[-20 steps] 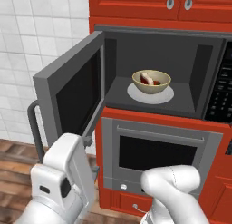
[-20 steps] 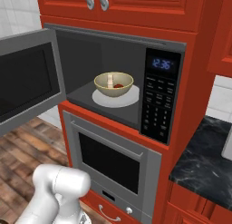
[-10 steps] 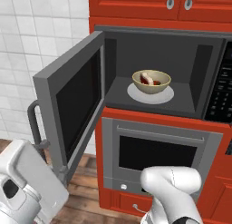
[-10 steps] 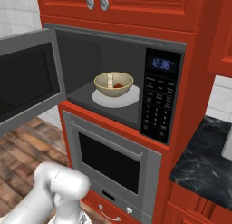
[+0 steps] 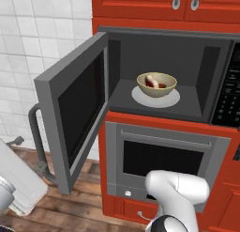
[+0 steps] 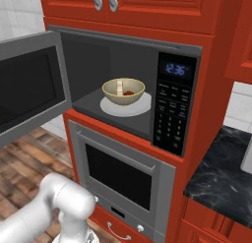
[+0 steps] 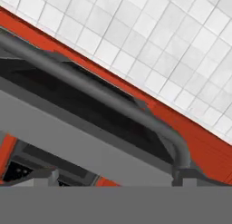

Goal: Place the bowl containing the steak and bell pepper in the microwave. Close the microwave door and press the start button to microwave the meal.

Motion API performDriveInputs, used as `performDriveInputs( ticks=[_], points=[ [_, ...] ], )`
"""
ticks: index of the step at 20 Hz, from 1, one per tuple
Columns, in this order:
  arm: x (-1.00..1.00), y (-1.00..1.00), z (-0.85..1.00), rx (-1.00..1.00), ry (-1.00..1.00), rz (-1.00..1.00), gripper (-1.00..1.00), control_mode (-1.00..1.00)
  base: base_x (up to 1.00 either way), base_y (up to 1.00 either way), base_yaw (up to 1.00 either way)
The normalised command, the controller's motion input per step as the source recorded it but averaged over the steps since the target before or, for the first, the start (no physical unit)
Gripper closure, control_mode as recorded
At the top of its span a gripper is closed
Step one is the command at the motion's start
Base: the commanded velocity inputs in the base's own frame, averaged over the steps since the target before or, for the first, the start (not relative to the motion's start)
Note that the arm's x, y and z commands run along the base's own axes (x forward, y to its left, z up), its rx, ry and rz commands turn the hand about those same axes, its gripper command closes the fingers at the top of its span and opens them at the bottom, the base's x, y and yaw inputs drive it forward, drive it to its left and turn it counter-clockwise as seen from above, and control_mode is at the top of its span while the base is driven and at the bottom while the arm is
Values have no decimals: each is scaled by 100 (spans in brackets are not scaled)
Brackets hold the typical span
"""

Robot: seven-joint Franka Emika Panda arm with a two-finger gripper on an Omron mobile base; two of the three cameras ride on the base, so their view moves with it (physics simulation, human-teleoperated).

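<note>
The tan-yellow bowl (image 5: 156, 84) (image 6: 123, 91) rests on a white plate (image 5: 155, 97) inside the microwave (image 5: 164, 52). In it lie the steak (image 5: 151, 81) and the red bell pepper (image 5: 162, 85). The microwave door (image 5: 75, 113) (image 6: 27, 89) stands swung wide to the left, its curved bar handle (image 5: 36, 137) on the outer side. A white link of my arm (image 5: 14, 189) sits low at the left, below and outside the door. The hand view looks close at the door's outer face (image 7: 68, 137) and its handle (image 7: 104, 96); my fingertips show at the bottom edge there.
The black keypad panel (image 6: 172, 109) with a lit clock is right of the cavity. A grey oven (image 5: 164, 156) sits below the microwave, red cabinets above. A dark stone counter (image 6: 216, 173) lies at the right. White tiled wall and wooden floor are left of the door.
My arm has swung from the lower left of the left base view out to its far left edge, beyond the door's outer side. Bowl and door have not moved.
</note>
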Motion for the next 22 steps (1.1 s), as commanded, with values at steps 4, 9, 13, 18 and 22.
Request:
performDriveInputs(
  ticks=[4,9,13,18,22],
  points=[
    [51,66,-22,-14,4,-8,-100,-100,0,0,0],
    [49,58,-22,-12,2,-8,-100,-100,0,0,0],
    [58,40,-9,-5,0,-10,-100,-100,0,0,0],
    [68,7,-11,0,0,-8,-100,-100,0,0,0],
    [59,-5,-15,0,0,-8,-100,-100,0,0,0]
  ],
)
